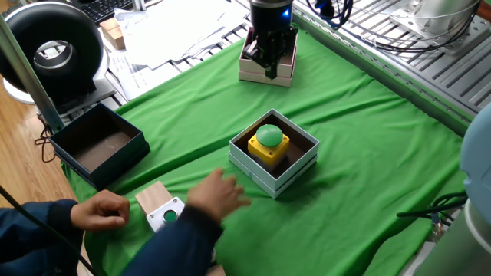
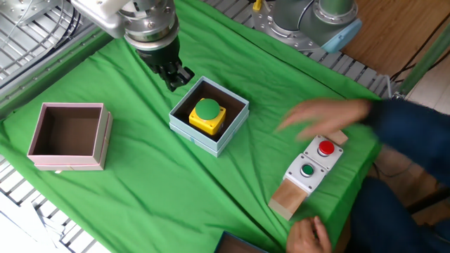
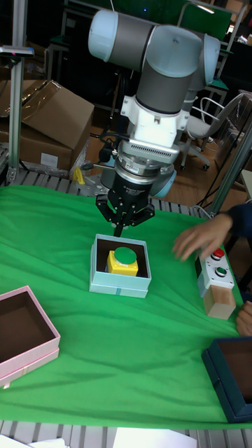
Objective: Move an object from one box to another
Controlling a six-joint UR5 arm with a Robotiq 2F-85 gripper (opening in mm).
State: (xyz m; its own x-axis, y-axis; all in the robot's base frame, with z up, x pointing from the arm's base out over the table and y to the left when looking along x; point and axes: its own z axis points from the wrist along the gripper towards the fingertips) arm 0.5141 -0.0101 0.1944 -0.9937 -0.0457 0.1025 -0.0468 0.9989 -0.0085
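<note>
The object [image 1: 269,141], a yellow housing with a round green dome button, sits inside the pale blue-grey box [image 1: 254,168] at mid-table; the pair also shows as object [image 2: 207,115] in box [image 2: 211,145] and object [image 3: 124,260] in box [image 3: 117,286]. My gripper [image 1: 270,73] hangs above the cloth just beyond that box's far corner, fingers pinched together and holding nothing; it appears again as gripper [image 2: 174,78] and gripper [image 3: 121,227]. The pinkish-white box [image 2: 69,159] stands hollow at the far side, partly behind the gripper as box [image 1: 258,73], and as box [image 3: 26,350].
A person's hand [image 1: 219,196] reaches over the grey switch box [image 2: 309,167] with red and green buttons on a wooden block. The other hand [image 1: 101,210] rests near the dark navy box [image 1: 97,142]. Papers and a black round device lie past the cloth's edge.
</note>
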